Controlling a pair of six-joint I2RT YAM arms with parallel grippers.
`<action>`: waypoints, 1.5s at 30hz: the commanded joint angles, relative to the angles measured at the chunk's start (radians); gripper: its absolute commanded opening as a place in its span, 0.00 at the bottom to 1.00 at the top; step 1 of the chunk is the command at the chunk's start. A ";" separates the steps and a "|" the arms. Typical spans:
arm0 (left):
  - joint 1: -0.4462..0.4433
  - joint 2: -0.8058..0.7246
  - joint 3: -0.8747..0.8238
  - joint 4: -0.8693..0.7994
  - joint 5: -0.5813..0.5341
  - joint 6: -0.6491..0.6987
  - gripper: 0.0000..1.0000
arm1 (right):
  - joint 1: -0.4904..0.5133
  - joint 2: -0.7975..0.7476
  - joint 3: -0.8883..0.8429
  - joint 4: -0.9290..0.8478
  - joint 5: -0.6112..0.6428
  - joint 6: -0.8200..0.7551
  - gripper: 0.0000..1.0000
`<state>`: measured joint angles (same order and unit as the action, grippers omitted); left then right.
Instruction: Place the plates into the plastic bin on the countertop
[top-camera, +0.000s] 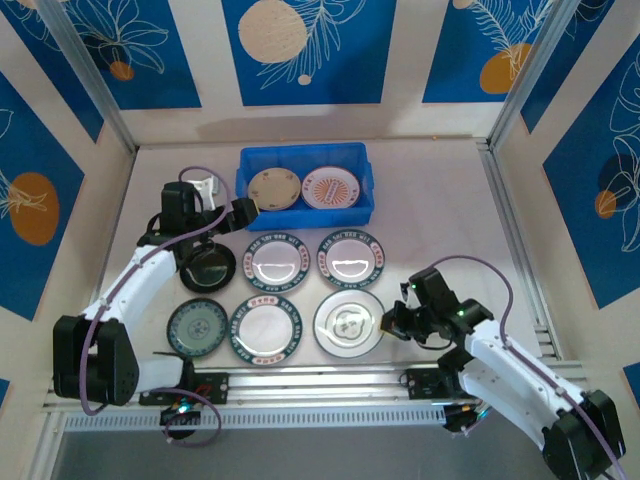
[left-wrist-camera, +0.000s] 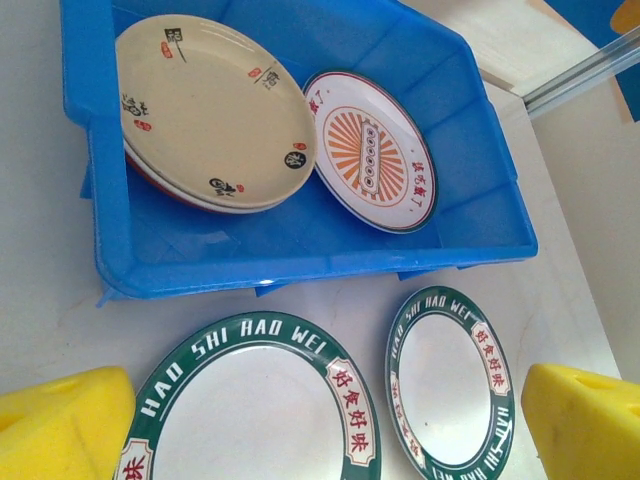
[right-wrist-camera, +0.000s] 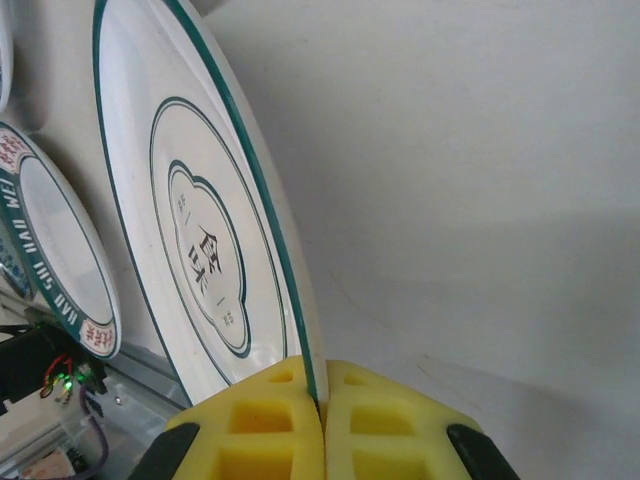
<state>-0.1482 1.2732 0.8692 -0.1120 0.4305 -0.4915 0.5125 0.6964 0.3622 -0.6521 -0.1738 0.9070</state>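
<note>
The plastic bin (top-camera: 303, 153) stands at the back of the countertop (top-camera: 430, 200). It holds a cream plate (left-wrist-camera: 205, 110) stacked on another, and an orange sunburst plate (left-wrist-camera: 370, 150) leaning on the floor of the bin (left-wrist-camera: 300, 262). Several plates lie in front of it: a black one (top-camera: 207, 266), a dark green one (top-camera: 196, 329) and three white ones with green lettered rims (top-camera: 279, 262). My left gripper (top-camera: 245, 210) hovers open at the bin's left front corner. My right gripper (right-wrist-camera: 323, 400) is shut on the rim of a white plate (right-wrist-camera: 200, 230) with a thin green edge (top-camera: 349, 323).
An aluminium rail (top-camera: 300, 385) runs along the near edge, in front of the arm bases. Another rail (top-camera: 515, 240) borders the right side. Blue patterned panels wall in the back and sides. Bare countertop lies to the right of the bin and plates.
</note>
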 joint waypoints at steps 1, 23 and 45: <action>-0.013 -0.016 0.039 -0.009 0.033 0.008 0.98 | 0.039 -0.073 0.114 -0.149 0.079 -0.021 0.00; -0.049 0.021 0.088 0.091 0.168 -0.046 0.94 | -0.080 0.520 0.680 0.252 -0.049 -0.114 0.00; -0.111 0.173 0.047 0.419 0.260 -0.292 0.30 | -0.132 0.768 0.855 0.348 -0.278 -0.127 0.00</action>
<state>-0.2474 1.4387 0.9112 0.2432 0.6617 -0.7586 0.3698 1.4628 1.1786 -0.3103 -0.3935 0.8013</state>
